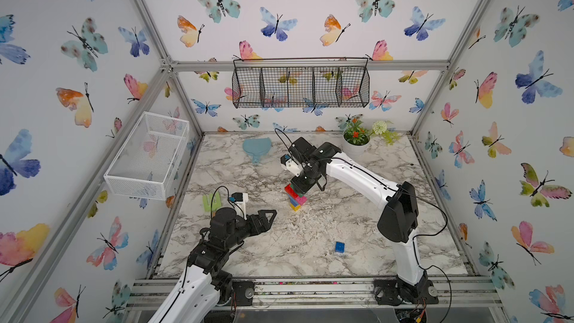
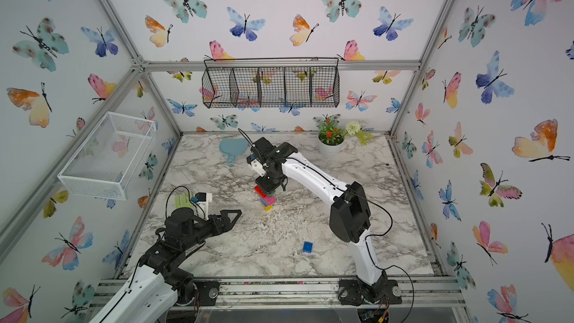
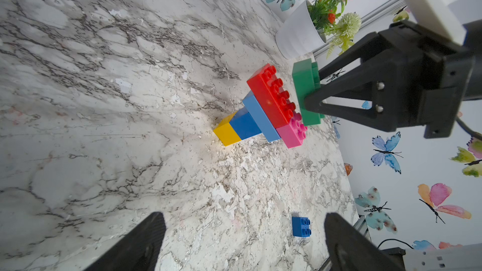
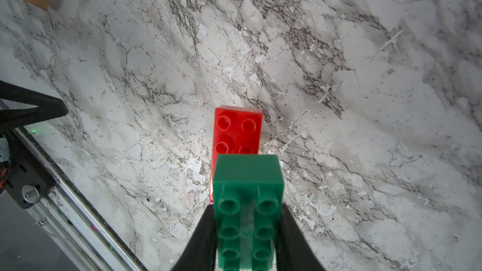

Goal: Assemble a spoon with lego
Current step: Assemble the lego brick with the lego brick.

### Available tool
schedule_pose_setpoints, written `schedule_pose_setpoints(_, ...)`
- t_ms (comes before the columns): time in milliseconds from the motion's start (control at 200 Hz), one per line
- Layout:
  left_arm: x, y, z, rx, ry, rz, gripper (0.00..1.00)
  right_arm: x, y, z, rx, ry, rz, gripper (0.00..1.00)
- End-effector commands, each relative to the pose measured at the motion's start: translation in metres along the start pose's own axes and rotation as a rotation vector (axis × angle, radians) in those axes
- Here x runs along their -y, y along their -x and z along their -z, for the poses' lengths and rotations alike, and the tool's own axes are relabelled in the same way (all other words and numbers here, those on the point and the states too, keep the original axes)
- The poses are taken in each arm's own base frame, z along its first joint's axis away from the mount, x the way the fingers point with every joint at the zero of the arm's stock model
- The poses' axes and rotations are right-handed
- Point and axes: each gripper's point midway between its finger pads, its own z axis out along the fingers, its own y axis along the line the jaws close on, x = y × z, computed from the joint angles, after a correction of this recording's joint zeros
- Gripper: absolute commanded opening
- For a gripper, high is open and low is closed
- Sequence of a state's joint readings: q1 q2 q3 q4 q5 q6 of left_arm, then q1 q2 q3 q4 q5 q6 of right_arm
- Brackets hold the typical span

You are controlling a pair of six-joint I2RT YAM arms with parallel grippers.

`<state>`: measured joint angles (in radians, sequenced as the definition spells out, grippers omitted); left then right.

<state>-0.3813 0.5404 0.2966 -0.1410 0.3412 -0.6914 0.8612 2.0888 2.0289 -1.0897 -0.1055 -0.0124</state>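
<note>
Marble bench (image 1: 310, 243), seen from above in both top views.

Right claw (image 1: 299, 188) points down over the middle of the bench. It is closed on the two long sides of a green brick (image 3: 303, 92). In the right wrist view the brick's studded face lies between the two black fingers (image 4: 200, 241).

Left claw (image 1: 267, 215) hovers low toward the left side of the bench. Its jaws are spread wide and hold nothing, and it is well apart from the bricks. Bare bench shows between its fingertips (image 3: 154, 230).

White flowerpot (image 1: 354, 149) stands at the far right corner, and a teal paddle (image 1: 256, 147) lies flat by the far edge.

Spoon (image 3: 260, 110), unfinished, stands upright near the middle of the bench, directly beneath the right claw. A yellow brick forms the foot, with a blue one on it, then a long light-blue one. A long red and a short pink brick sit side by side on top. The green brick hangs just over the red studs; whether it touches them cannot be told.

Loose blue brick (image 1: 339, 247) lies studs up toward the near edge, well apart from the spoon.
</note>
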Motion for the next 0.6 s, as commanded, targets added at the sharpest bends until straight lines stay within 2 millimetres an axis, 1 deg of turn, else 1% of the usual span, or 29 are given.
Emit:
schedule_pose_setpoints(0,-0.004,-0.003,0.0,-0.006,0.008,-0.013,0.97,-0.006,0.001,0.005,-0.006,0.005,0.014,0.02)
schedule_pose_setpoints(110,-0.004,-0.004,0.0,-0.007,0.007,-0.011,0.97,-0.012,-0.001,0.0,-0.024,0.01,0.025,0.02)
schedule_pose_setpoints(220,-0.004,-0.004,0.0,-0.006,0.005,-0.011,0.97,-0.013,-0.004,-0.007,-0.04,0.012,0.027,0.02)
schedule_pose_setpoints(596,-0.002,-0.002,0.001,-0.002,0.0,-0.012,0.97,-0.009,-0.007,-0.016,-0.06,-0.002,0.024,0.02)
